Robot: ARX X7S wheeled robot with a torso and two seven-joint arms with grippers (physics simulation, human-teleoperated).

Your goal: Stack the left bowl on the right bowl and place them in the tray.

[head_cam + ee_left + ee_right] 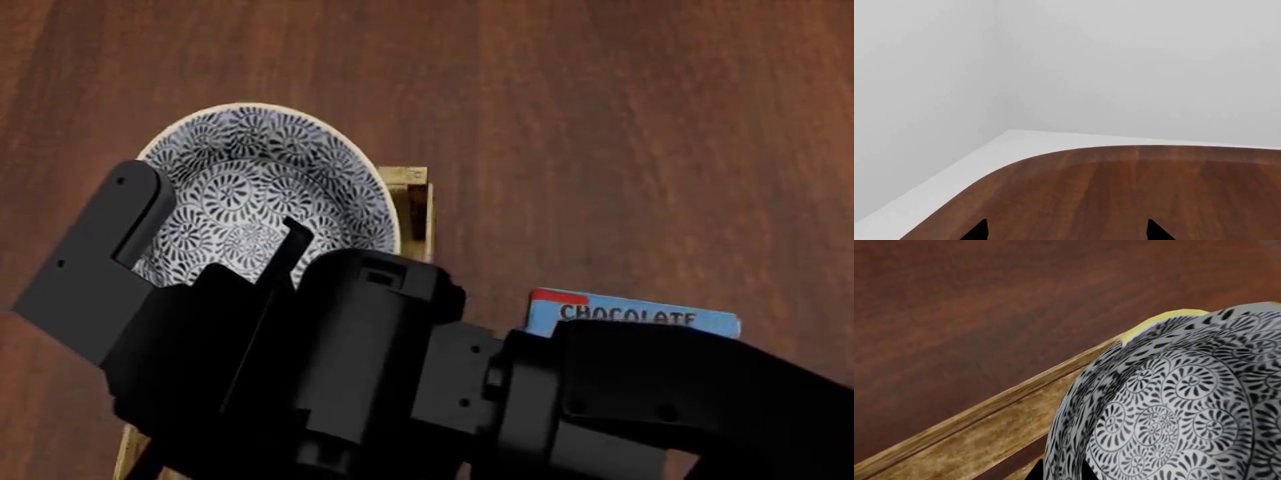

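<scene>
A bowl with a dark floral pattern sits over the far end of the light-wood tray. I cannot tell whether it rests in the tray or hangs just above it. In the right wrist view the patterned bowl fills the frame, and a yellow rim of a second bowl peeks out beneath it. My right gripper is shut on the patterned bowl's rim, one finger inside and one outside. The tray's plank side runs beside it. My left gripper is open and empty over bare table.
A blue chocolate pudding box lies right of the tray, half hidden by my right arm. The left wrist view shows the wooden table's rounded corner with white floor and walls beyond it.
</scene>
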